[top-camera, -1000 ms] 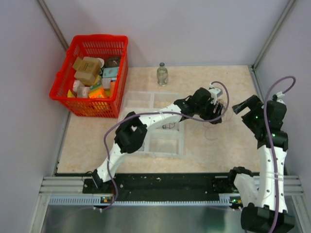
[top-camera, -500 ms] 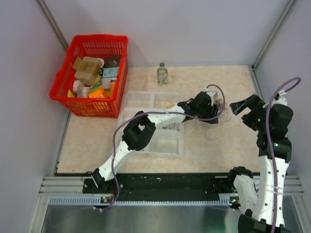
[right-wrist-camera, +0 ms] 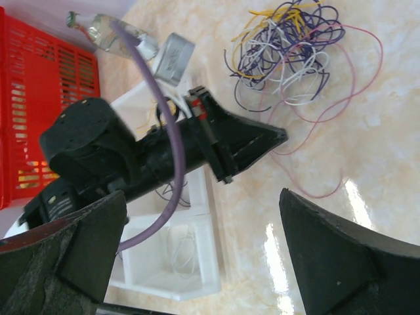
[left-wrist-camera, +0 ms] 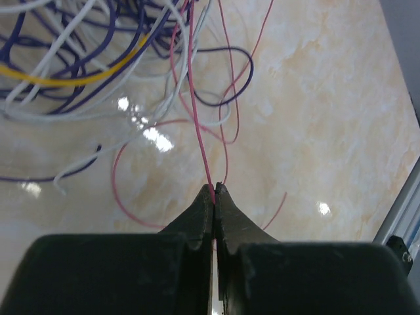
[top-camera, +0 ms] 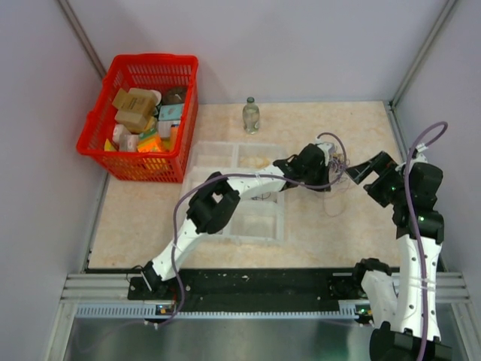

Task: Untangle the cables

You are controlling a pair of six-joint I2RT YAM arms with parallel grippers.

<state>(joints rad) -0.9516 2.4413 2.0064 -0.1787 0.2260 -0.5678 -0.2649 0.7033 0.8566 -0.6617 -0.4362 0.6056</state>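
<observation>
Left gripper [left-wrist-camera: 214,190] nips a single pink strand [left-wrist-camera: 197,118] at the edge of the cables [right-wrist-camera: 289,46], which lie on the marbled table [top-camera: 301,218] just to the right of the clear divided tray [top-camera: 214,156].

Seen from its wrist, the left gripper's jaws are pressed fully together with the pink strand caught at their tips and running up into the loose bunch of purple, white and yellow loops; the left arm reaches across the tray to get there. The right gripper [right-wrist-camera: 203,197] hangs on the far side of the cables from the tray, jaws spread wide and holding nothing, facing the bunch without touching it.
</observation>
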